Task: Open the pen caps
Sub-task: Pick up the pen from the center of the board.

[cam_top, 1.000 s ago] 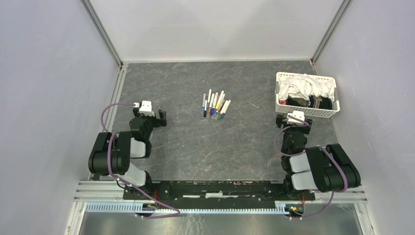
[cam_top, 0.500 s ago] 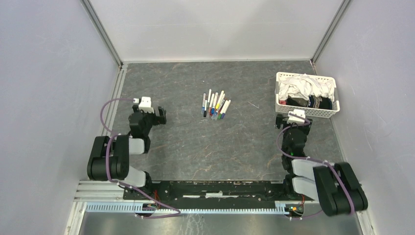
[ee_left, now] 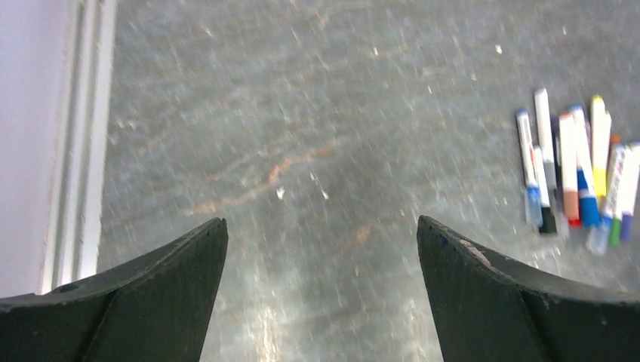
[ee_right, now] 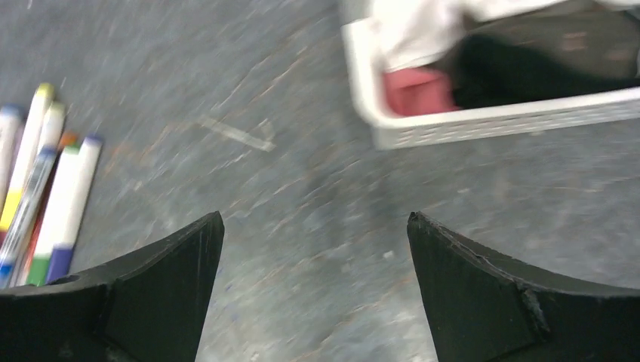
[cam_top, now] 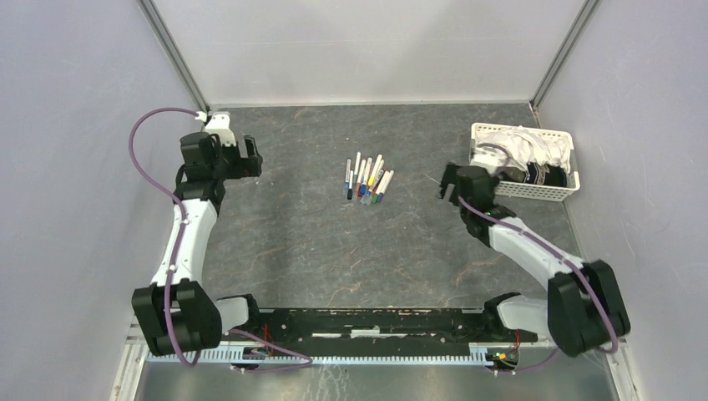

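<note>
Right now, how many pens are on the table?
10, roughly: the pens all lie in one overlapping bunch mid-table, left of the white basket; overlaps may hide one or two.

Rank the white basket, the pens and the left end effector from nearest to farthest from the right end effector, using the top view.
1. white basket: close beside the right end effector, on its right.
2. pens: mid-table, to its left.
3. left end effector: far left side of the table.
</note>
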### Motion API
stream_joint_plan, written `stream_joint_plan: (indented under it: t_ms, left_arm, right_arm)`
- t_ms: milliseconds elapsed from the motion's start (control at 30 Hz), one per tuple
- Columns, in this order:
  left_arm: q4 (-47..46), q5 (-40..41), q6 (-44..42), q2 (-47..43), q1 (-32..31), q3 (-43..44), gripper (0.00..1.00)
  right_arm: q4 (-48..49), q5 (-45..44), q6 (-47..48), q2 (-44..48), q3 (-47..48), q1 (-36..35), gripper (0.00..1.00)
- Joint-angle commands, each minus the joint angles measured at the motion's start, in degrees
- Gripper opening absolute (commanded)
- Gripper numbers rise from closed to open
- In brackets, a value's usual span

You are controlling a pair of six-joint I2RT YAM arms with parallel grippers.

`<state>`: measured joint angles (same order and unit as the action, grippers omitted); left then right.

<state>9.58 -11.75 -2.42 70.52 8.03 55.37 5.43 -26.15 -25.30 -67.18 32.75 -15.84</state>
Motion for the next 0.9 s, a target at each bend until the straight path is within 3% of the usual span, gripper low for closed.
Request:
stream_joint_plan:
  t_ms: [0, 100, 367, 867]
  left_arm:
    - [16.11, -4.12, -3.75, -4.44, 0.15, 2.85, 1.00]
    - [19.20, -5.81, -5.35, -6.23, 0.21, 1.98, 1.00]
    - [23.59, -4.16, -7.68, -7.68, 0.22, 0.79, 0.97]
    - [24.96, -6.09, -8.85, -10.01, 0.21, -1.32, 0.96]
  right_arm:
    - [-14.74, -2.51, -3.22, -7.52, 9.11, -9.32, 0.96]
    - [-14.27, 0.12, -3.74, -12.01, 12.67, -13.57, 0.90]
    - [-12.97, 7.26, -6.46, -25.04, 23.58, -16.49, 0.71]
    - [-18.36, 6.23, -12.85, -42.98, 40.19, -19.23, 0.59]
